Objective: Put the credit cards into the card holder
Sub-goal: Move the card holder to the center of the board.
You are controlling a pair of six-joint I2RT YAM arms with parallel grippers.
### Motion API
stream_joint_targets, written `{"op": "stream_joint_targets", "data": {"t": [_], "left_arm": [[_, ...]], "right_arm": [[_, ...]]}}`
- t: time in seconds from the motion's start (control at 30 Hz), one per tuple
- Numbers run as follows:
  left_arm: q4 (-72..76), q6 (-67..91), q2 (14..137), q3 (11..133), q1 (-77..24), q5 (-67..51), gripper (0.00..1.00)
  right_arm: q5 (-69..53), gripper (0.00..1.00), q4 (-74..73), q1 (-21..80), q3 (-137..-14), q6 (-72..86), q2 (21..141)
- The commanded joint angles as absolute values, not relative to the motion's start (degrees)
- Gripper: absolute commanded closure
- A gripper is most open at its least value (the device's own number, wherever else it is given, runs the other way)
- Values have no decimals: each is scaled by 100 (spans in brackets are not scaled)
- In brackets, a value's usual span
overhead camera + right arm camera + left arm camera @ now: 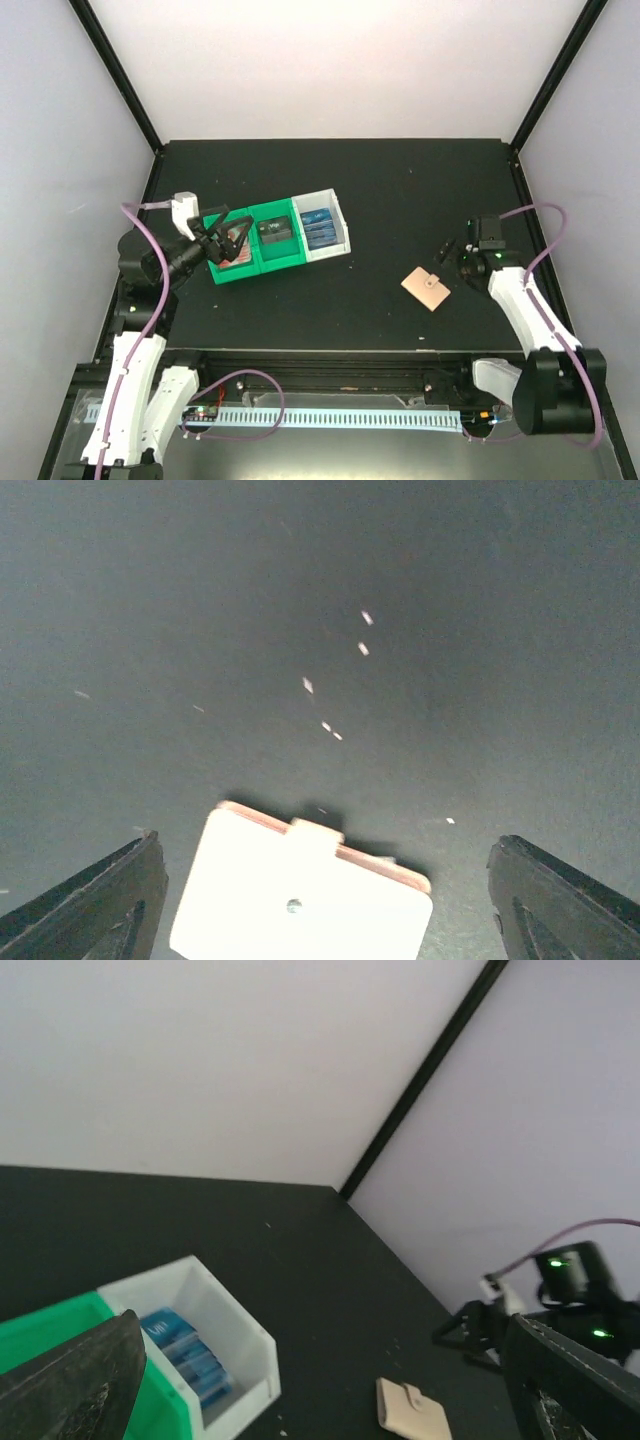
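A: Where is the holder (427, 288), and how does it lie?

B: Folded shut and flat on the desk (400, 180), right of the middle and nearer the near edge. From above it sits turned, so its long axis runs diagonally, from up-left to down-right. The snap tab lies across its top face.

A: And the cards?

B: Blue cards (319, 227) sit in the white bin (340, 226), a dark card (274, 230) in the middle green bin (278, 262), and a reddish card (236, 252) in the left green bin (222, 274). The three bins form a row in the left half of the desk, slanted, well apart from the holder.

A: The surface and the room?

B: A matte black desk with a few pale specks. Plain pale walls enclose it, with black posts at the far corners.

A: The pincers?

B: The left pincer (226, 236) hangs over the left green bin with its fingers spread, gripping nothing. The right pincer (452, 255) is just beside the holder on its right, also spread wide; its wrist view shows the holder (300, 898) between the two fingers (90, 905), untouched.

A: Anything in the way?

B: Bare desk lies between bins and holder.
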State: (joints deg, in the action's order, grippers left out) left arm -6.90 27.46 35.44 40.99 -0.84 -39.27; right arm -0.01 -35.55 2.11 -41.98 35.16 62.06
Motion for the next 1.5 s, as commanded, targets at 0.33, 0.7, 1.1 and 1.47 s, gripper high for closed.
{"op": "stream_joint_targets", "data": {"t": [0.33,0.7,1.1,1.47], "left_arm": [[-205,3227,3776,3495,-928,-4678,1],[-273,3383,4269,3315,-2146,-4035,1],[-174,4324,4915,2575,-3459,-2685,1],[-50,5385,5771,2215,-4229,-1370,2]], "right_arm": [[-835,21,-2961,568,-3577,3839,7705],[-402,29,-2914,2375,-3528,4805,7985],[-1467,23,-1669,3936,-3596,6400,8347],[-1697,28,-1190,4551,-3758,5757,8569]]}}
